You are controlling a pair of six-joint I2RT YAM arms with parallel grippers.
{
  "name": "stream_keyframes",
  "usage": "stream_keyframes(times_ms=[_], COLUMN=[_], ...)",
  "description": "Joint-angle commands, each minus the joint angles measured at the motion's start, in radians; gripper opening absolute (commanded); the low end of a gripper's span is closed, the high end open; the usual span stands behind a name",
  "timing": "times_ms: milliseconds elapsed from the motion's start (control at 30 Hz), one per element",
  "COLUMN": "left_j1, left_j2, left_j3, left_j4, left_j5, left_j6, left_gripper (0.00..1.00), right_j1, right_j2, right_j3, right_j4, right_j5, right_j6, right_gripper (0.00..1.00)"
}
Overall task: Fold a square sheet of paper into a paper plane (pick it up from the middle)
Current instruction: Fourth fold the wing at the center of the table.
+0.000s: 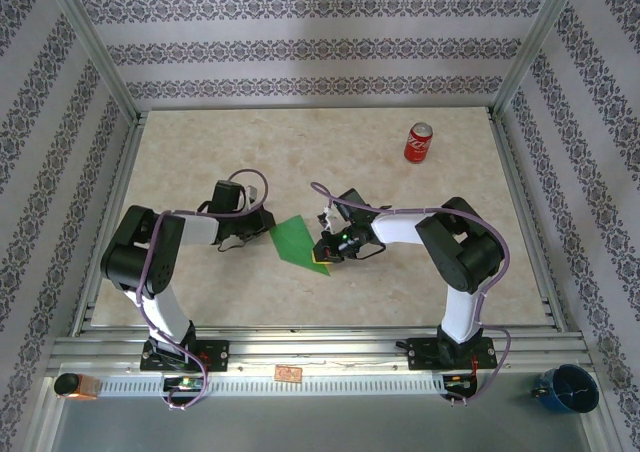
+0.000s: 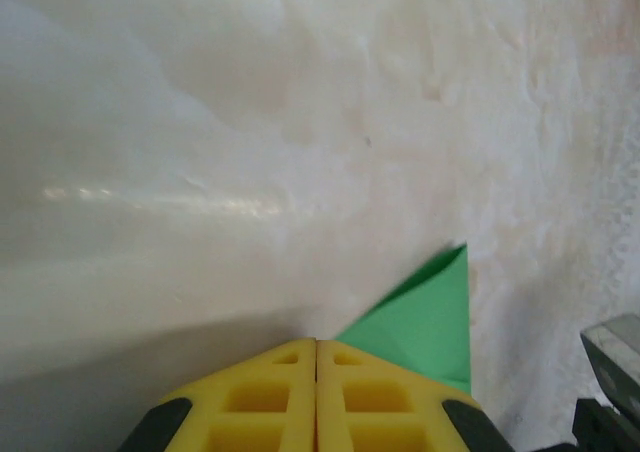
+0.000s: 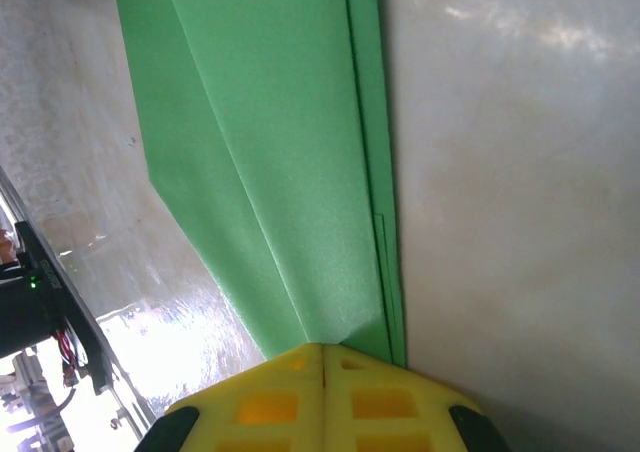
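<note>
Near the middle of the table, the folded green paper lies flat between the two hands, layered with long creases. The left hand is clenched, its yellow fingertips pressed together just beside the paper's pointed corner. The right hand is clenched too, at the paper's opposite end; whether it pinches the sheet I cannot tell. A red soda can stands well apart.

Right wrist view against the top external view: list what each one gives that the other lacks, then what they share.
Right wrist: layered folds and a long crease in the green paper, close up. Top external: the red can, the blue cup and the left tool beside the paper. Shared: the paper, the table, and the right tool, closed at the paper's edge.
</note>
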Motion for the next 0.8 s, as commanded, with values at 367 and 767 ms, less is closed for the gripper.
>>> stream_keyframes(times_ms=[367,767], left_j1=[-0.074,-0.319], left_j2=[-0.186,-0.051], left_j3=[0.034,0.024], left_j4=[-0.074,0.089], left_j5=[-0.038,-0.102], left_j6=[-0.056,-0.182], left_gripper=[0.16,0.12], right_j1=[-0.010,-0.010], right_j2=[0.009,0.003], right_j3=[-0.026,0.003], right_j4=[-0.129,-0.120], right_j5=[0.077,0.056], right_j6=[-0.005,0.016], right_gripper=[0.00,0.02])
